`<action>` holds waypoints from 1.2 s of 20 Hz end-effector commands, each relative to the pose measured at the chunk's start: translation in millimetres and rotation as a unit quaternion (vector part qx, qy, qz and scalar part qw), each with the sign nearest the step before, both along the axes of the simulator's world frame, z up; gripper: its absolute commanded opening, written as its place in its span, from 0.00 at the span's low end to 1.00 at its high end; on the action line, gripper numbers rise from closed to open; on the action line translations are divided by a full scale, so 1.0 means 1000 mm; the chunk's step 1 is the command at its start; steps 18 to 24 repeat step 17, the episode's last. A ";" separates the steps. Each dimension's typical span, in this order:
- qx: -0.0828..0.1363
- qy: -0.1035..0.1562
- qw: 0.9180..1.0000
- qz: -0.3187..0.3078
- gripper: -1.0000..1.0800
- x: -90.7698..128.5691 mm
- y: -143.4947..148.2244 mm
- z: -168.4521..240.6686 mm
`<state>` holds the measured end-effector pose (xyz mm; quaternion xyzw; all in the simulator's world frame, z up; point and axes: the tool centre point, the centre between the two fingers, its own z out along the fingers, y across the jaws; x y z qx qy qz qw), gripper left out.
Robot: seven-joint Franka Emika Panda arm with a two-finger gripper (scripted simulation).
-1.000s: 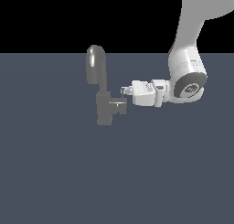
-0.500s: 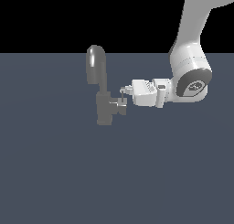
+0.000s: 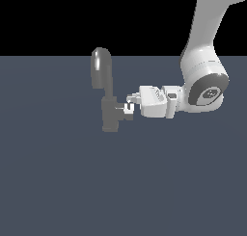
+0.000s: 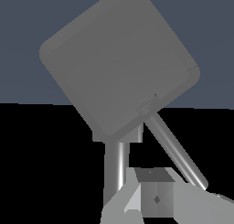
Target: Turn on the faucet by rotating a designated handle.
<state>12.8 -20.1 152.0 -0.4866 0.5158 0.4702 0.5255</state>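
Note:
The faucet (image 3: 110, 115) is a glossy grey fixture with an upright body and a thick arched spout (image 3: 100, 68). A short side stub (image 3: 121, 109) sticks out toward the exterior view's right. My gripper (image 3: 129, 105) reaches in level from that side, its fingertips right against the stub's end. The fingers look shut, with nothing between them. In the wrist view the faucet's big grey rounded block (image 4: 119, 65) takes up the upper middle of the frame. The handle's thin lever pin (image 4: 176, 150) slants past one fingertip (image 4: 155, 198), close beside it; I cannot tell if they touch.
The white arm (image 3: 205, 81) comes down from the exterior view's upper right, and its wrist sits right of the faucet. A flat dark blue-grey floor (image 3: 120, 191) spreads around the fixture.
The hand has dipped slightly, and its fingertips now sit lower against the faucet's side stub. The wrist has shifted a little down and to the right. The faucet body looks unchanged.

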 end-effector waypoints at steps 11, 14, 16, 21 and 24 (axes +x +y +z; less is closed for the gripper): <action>0.003 0.008 1.000 0.003 0.00 -0.032 0.002 -0.041; 0.004 0.013 1.000 0.004 0.00 -0.040 0.003 -0.061; 0.004 0.016 1.000 0.004 0.00 -0.046 0.003 -0.074; 0.004 0.016 1.000 0.004 0.00 -0.046 0.003 -0.074; 0.004 0.016 1.000 0.004 0.00 -0.046 0.003 -0.074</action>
